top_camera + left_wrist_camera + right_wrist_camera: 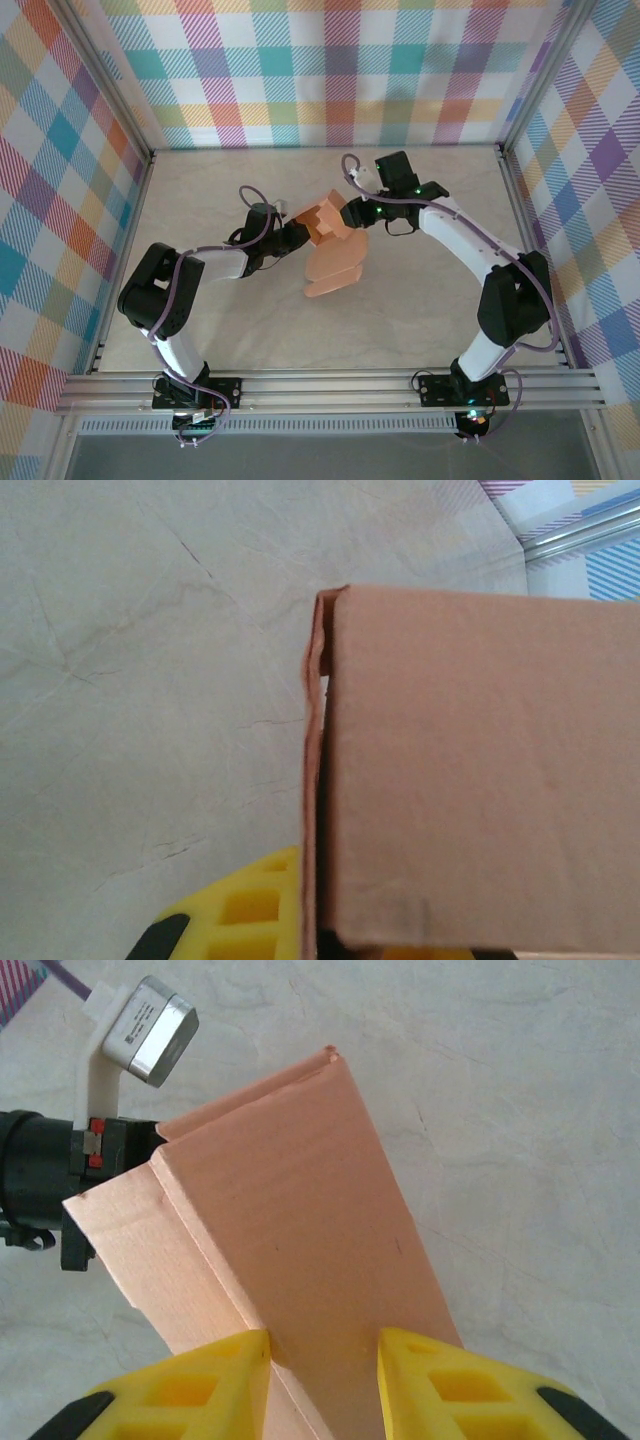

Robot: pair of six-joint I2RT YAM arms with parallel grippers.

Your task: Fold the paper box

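The salmon-orange paper box (pixel 325 222) is partly folded and held up over the table's middle, with rounded flaps (pixel 335 272) hanging toward the near side. From the left, my left gripper (pixel 298 235) is shut on one of its walls. In the left wrist view the card panel (pixel 480 770) hides most of the jaws, and one yellow finger (pixel 240 910) shows beside the wall's edge. My right gripper (pixel 352 213) meets the box from the right. Its yellow fingers (pixel 200 1390) stand apart over a folded panel (pixel 300 1220), the left one touching the crease.
The beige table top (pixel 200 190) is ringed by an aluminium frame (pixel 330 385) and plaid walls. The left arm's wrist camera (pixel 150 1030) shows just behind the box in the right wrist view.
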